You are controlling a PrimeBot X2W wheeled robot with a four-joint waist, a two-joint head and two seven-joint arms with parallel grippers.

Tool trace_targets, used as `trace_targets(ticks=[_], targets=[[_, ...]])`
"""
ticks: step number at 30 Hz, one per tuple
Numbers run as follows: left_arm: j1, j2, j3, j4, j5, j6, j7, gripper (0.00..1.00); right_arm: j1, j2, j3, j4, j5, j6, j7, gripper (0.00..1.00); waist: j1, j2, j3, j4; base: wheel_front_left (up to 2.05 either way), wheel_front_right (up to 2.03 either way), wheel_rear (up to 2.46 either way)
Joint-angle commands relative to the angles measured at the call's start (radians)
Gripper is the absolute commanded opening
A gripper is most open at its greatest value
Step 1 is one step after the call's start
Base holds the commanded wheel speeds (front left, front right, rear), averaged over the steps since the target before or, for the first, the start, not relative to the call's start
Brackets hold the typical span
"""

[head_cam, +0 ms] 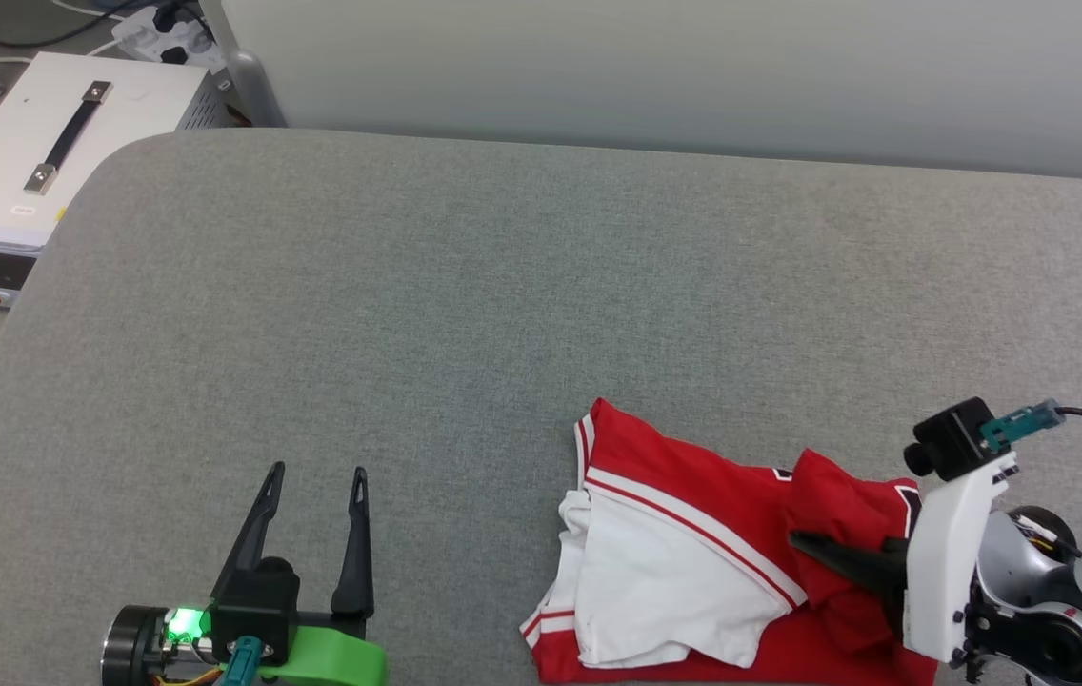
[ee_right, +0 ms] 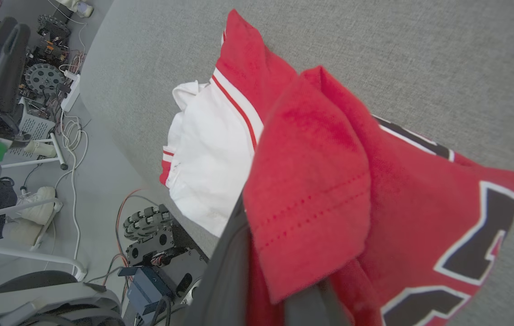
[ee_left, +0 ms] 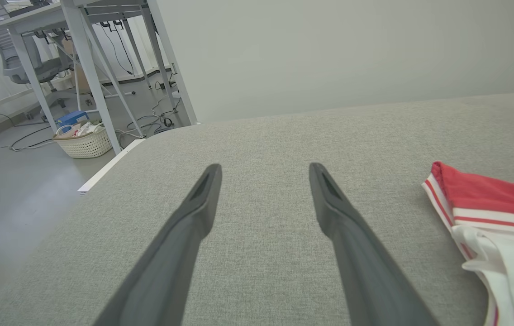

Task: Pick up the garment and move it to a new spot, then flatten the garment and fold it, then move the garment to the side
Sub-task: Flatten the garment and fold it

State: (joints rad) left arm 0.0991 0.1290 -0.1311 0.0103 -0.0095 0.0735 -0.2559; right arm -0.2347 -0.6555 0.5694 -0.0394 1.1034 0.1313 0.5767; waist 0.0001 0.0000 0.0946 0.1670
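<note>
Garment [head_cam: 684, 557] lies crumpled, red fold pinched by right tool [head_cam: 803, 544]; left tool [head_cam: 317, 471] wide, well apart

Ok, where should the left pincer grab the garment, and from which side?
Probably the striped far-left corner of the garment, approached low from the left: it lies flat, exposed, nearest the left pincer; the right pincer pinches the bunched red fold.

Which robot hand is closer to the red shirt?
Right. The right gripper is shut on a red fold of the shirt, touching it. The left gripper is open over the bare grey surface, apart from the shirt, off to the robot's left.
</note>
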Motion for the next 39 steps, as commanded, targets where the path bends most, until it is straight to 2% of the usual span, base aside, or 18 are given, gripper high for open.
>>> trace_targets(ticks=[1, 13, 25, 26, 27, 28, 34, 39], targets=[[-0.022, -0.003, -0.003, -0.002, 0.011, 0.002, -0.006, 1.0, -0.034, 0.017, 0.018, 0.01, -0.02, -0.001, 0.005, 0.0, -0.0001, 0.0, 0.019, 0.013, 0.0, 0.0, 0.0], [-0.057, -0.009, -0.022, 0.004, 0.008, 0.012, -0.006, 1.0, -0.213, 0.157, 0.168, 0.161, -0.116, -0.001, -0.027, 0.0, -0.0001, 0.0, 0.066, 0.039, 0.0, 0.0, 0.0], [-0.07, -0.012, -0.034, 0.014, 0.004, 0.02, -0.006, 1.0, -0.284, 0.22, 0.298, 0.32, -0.19, -0.001, -0.112, 0.0, -0.0001, 0.0, 0.077, 0.048, 0.0, 0.0, 0.0], [-0.068, -0.011, -0.033, 0.015, 0.004, 0.021, -0.006, 1.0, -0.284, 0.224, 0.294, 0.327, -0.184, -0.001, -0.123, 0.09, -0.0001, 0.0, 0.072, 0.045, 0.0, 0.0, 0.0], [-0.063, -0.01, -0.032, 0.017, 0.003, 0.022, -0.006, 1.0, -0.283, 0.226, 0.29, 0.331, -0.174, -0.001, -0.134, 0.42, -0.0001, 0.0, 0.065, 0.042, 0.0, 0.0, 0.0], [-0.06, -0.009, -0.032, 0.018, 0.003, 0.023, -0.006, 1.0, -0.282, 0.225, 0.286, 0.329, -0.171, -0.001, -0.144, 1.0, -0.0001, 0.0, 0.058, 0.04, 0.0, 0.0, 0.0], [-0.035, -0.001, -0.029, 0.023, 0.002, 0.025, -0.006, 1.0, -0.254, 0.179, 0.25, 0.266, -0.162, -0.001, -0.227, 1.0, -0.0001, 0.0, 0.007, 0.01, 0.0, 0.0, 0.0], [-0.012, 0.006, -0.028, 0.023, 0.001, 0.026, -0.006, 1.0, -0.206, 0.126, 0.163, 0.185, -0.199, -0.001, -0.318, 1.0, -0.0001, 0.0, -0.032, -0.026, 0.0, 0.0, 0.0]])
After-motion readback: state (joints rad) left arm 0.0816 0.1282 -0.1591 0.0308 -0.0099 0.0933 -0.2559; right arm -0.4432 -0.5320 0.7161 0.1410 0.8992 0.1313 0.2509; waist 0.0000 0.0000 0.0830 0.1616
